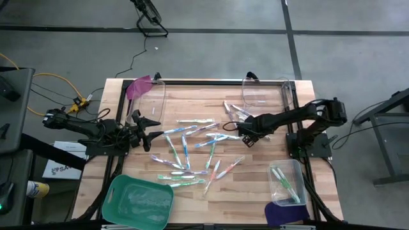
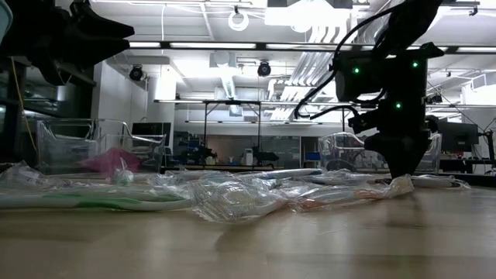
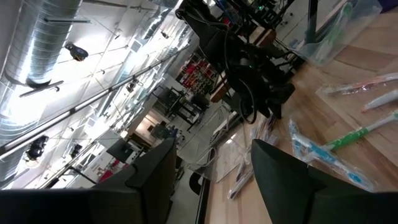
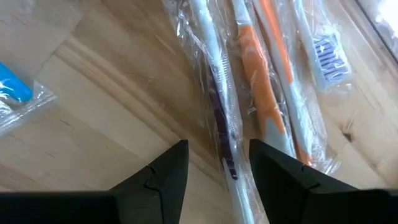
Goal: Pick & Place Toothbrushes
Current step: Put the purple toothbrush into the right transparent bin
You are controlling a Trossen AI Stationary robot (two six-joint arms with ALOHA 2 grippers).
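Note:
Several plastic-wrapped toothbrushes (image 1: 192, 150) lie scattered flat on the wooden table's middle. My right gripper (image 1: 245, 136) is open and low over a small bunch of them at the right of the pile. In the right wrist view (image 4: 217, 163) its fingers stand on either side of a purple-handled toothbrush (image 4: 219, 115), with an orange-handled one (image 4: 261, 93) beside it. In the low view the right gripper (image 2: 403, 167) reaches down to the table top. My left gripper (image 1: 148, 131) is open and empty at the pile's left, held level above the table; it also shows in the left wrist view (image 3: 211, 180).
A clear tub (image 1: 287, 182) holding toothbrushes stands near right, with a purple lid (image 1: 281, 214) beside it. A green tub stands near left. Two clear tubs stand at the far edge (image 1: 153, 96) (image 1: 265, 92), the left one with a pink lid (image 1: 137, 86).

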